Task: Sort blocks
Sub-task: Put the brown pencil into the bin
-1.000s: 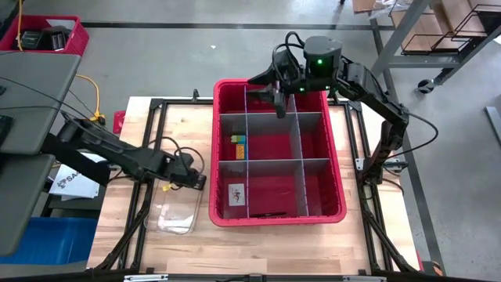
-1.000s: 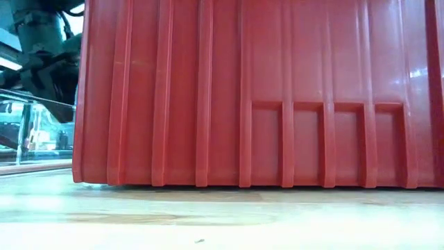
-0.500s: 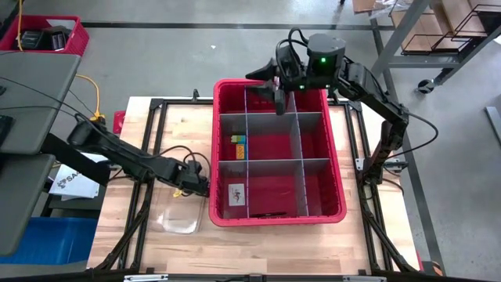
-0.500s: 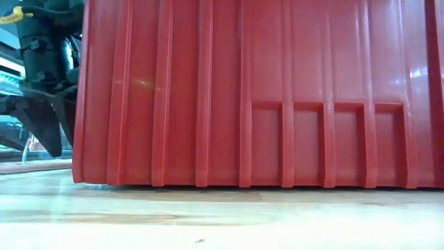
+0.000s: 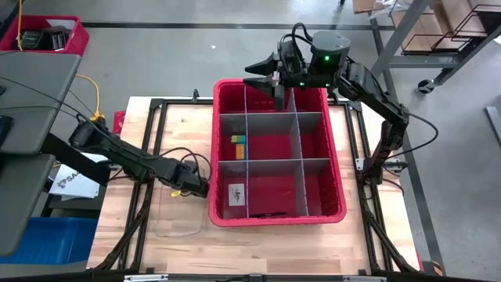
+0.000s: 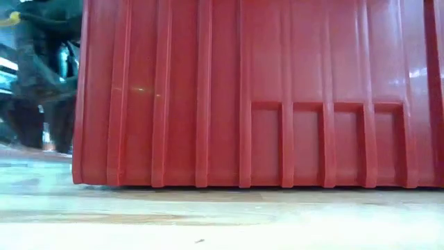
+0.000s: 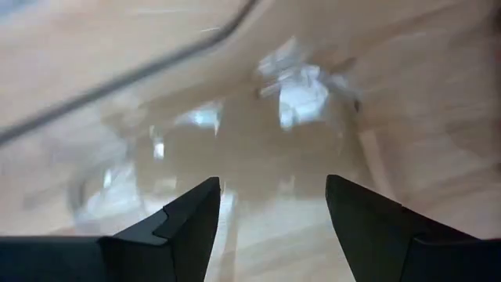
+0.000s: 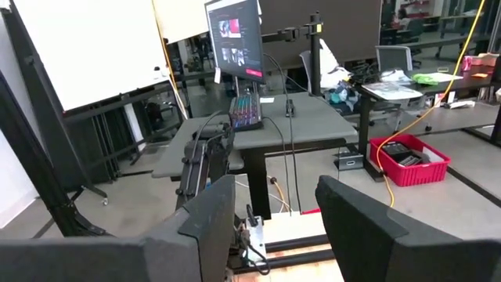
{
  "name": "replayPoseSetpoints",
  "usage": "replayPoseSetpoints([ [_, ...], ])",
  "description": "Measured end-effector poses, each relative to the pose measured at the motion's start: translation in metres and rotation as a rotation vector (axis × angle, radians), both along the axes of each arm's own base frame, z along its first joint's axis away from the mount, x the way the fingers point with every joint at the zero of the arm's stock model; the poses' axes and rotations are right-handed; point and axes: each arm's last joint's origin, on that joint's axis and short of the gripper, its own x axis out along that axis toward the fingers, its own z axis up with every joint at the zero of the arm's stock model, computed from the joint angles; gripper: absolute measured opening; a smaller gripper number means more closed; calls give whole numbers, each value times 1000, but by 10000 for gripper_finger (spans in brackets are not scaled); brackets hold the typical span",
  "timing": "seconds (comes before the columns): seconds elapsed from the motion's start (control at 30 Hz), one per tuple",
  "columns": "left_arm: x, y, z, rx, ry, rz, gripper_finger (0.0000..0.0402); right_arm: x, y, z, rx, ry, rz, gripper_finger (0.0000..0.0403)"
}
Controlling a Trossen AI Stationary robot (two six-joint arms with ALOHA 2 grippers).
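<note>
Since the earlier frame my left tool (image 5: pixel 202 188) has slid toward the red bin (image 5: pixel 337 168) and spread its fingers; the clear tray by it is still in sight. Left tool: fingers apart, empty, low over the table (image 5: pixel 180 247). Right tool (image 5: pixel 270 81): fingers apart, empty, above the bin's far edge. Blocks (image 5: pixel 239 145): small stack in the bin's middle-row left compartment. Step looks like between picks. Next: close on the clear tray.
</note>
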Motion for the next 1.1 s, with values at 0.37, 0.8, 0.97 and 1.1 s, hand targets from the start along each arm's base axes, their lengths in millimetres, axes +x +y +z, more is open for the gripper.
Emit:
replayPoseSetpoints([
  [0.37, -30, 18, 30, 116, -8, 55, 230, 0, 0, 0, 0, 0, 0, 177],
  [0.8, -33, 14, 24, 90, 38, 106, 230, 0, 0, 0, 0, 0, 1, 177],
  [0.97, -29, 8, 12, 70, 123, 109, 230, 0, 0, 0, -1, 0, 1, 177],
  [1.1, -28, 3, 2, 61, 171, 146, 230, 0, 0, 0, -1, 0, 1, 177],
])
